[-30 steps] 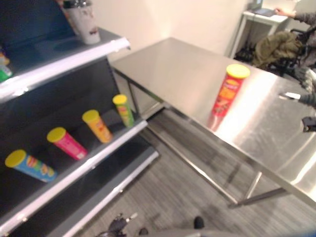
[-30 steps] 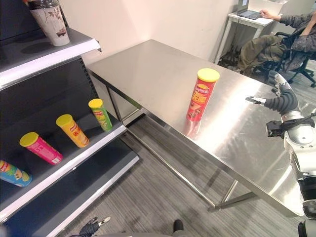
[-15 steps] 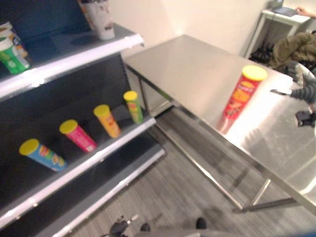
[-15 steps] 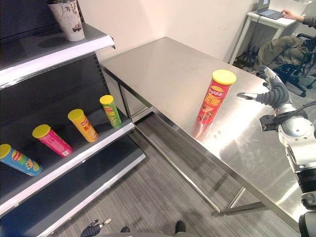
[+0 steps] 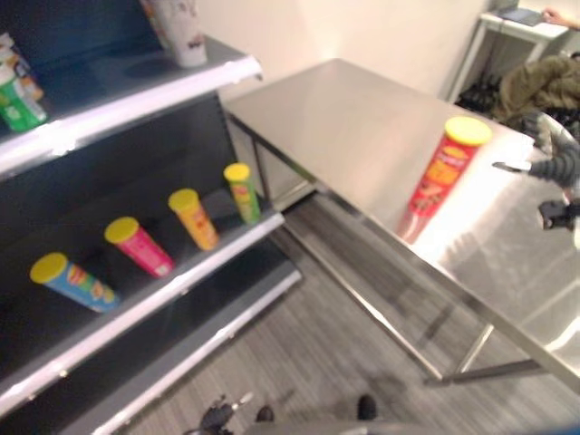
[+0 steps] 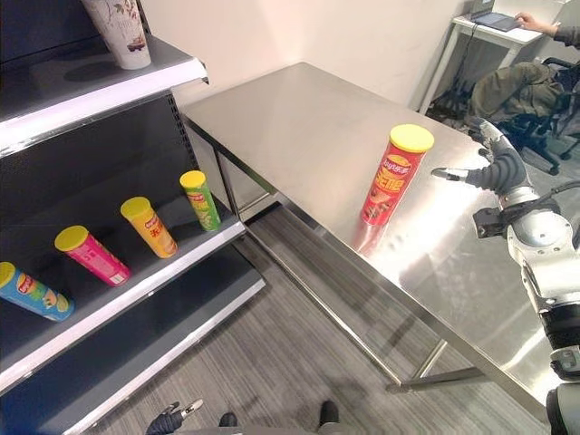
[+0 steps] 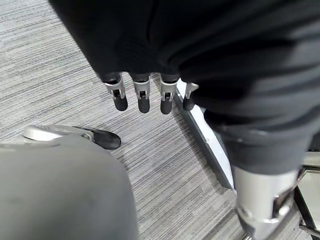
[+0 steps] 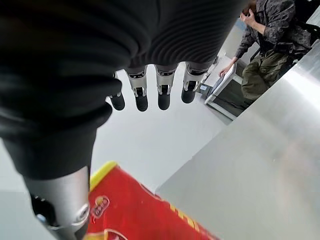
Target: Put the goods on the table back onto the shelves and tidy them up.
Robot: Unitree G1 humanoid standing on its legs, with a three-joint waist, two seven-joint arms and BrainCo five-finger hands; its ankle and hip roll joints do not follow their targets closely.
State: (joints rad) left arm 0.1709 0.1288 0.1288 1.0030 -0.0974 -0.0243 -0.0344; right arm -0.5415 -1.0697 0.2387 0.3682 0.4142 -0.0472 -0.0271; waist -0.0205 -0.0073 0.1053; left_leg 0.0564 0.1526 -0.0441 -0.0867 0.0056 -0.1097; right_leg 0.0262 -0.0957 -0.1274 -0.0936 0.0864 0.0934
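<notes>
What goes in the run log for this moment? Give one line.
right hand: open, beside red can | red can: upright on table | left hand: open, idle

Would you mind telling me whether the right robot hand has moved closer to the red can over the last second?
Yes. The right robot hand has closed in toward the red can standing on the table, though a gap remains.
</notes>
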